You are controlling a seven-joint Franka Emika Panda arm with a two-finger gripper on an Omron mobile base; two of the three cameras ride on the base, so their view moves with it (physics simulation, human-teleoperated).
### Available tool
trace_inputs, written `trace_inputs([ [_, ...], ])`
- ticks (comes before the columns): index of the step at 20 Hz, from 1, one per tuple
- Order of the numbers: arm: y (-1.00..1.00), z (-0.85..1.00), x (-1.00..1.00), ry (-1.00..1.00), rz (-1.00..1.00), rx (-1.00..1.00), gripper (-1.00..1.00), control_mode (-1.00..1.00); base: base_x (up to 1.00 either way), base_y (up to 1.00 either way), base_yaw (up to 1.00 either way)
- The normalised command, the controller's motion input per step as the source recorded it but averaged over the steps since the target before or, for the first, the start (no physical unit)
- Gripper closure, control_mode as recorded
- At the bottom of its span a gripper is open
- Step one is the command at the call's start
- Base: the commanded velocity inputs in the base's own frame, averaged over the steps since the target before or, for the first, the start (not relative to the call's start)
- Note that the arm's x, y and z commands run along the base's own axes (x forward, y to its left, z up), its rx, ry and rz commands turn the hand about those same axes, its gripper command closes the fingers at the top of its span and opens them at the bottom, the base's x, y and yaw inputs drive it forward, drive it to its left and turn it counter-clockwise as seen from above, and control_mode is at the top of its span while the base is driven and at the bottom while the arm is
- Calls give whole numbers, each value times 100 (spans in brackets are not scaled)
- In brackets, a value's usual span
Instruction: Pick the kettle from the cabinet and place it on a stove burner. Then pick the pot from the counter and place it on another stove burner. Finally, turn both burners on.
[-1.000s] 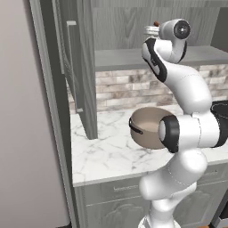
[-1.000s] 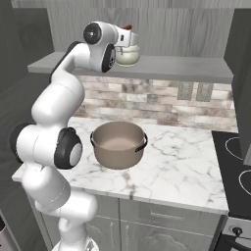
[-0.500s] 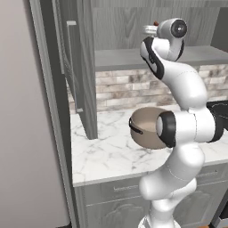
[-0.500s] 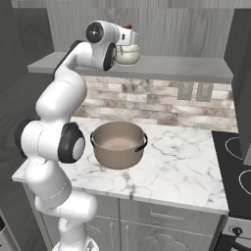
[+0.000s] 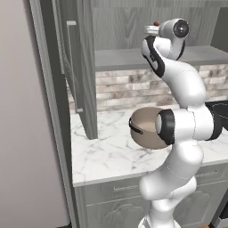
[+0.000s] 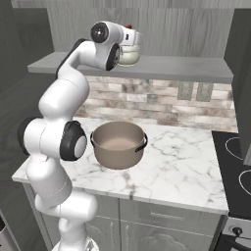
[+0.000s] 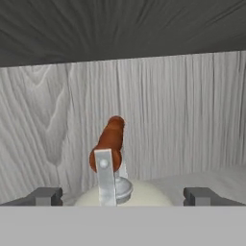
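Note:
The small cream kettle [image 6: 130,55] stands on the grey shelf [image 6: 186,66] of the cabinet. In the hand view its reddish-brown handle bar [image 7: 108,143] rises straight ahead above the cream lid [image 7: 144,196]. My gripper [image 7: 124,196] is open, with one fingertip [image 7: 45,196] on each side of the handle and neither touching it. From the right base view the gripper [image 6: 130,41] is right over the kettle. The taupe pot [image 6: 119,144] sits on the marble counter [image 6: 181,171] below. The stove's black glass top [image 6: 230,166] with white burner rings [image 6: 239,178] lies at the right.
The cabinet's dark door [image 5: 82,67] stands swung out at the left, above the counter's end. A brick backsplash [image 6: 162,100] with outlets runs behind the counter. My own arm arches over the pot [image 5: 141,129]. A dark panel [image 6: 242,73] hangs over the stove.
The arm's elbow and shoulder have shifted slightly, while the hand has barely moved at the kettle. The jaws stay equally wide.

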Motion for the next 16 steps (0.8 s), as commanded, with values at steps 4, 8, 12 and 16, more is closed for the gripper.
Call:
trace_inputs([
  [4, -7, -5, 3, 0, 0, 0, -100, -100, 0, 0, 0],
  [8, 0, -6, 1, 0, 0, 0, -100, -100, 0, 0, 0],
  [12, 0, -6, 0, 0, 0, 0, -100, -100, 0, 0, 0],
  [16, 0, -4, 0, 0, 0, 0, -100, -100, 0, 0, 0],
])
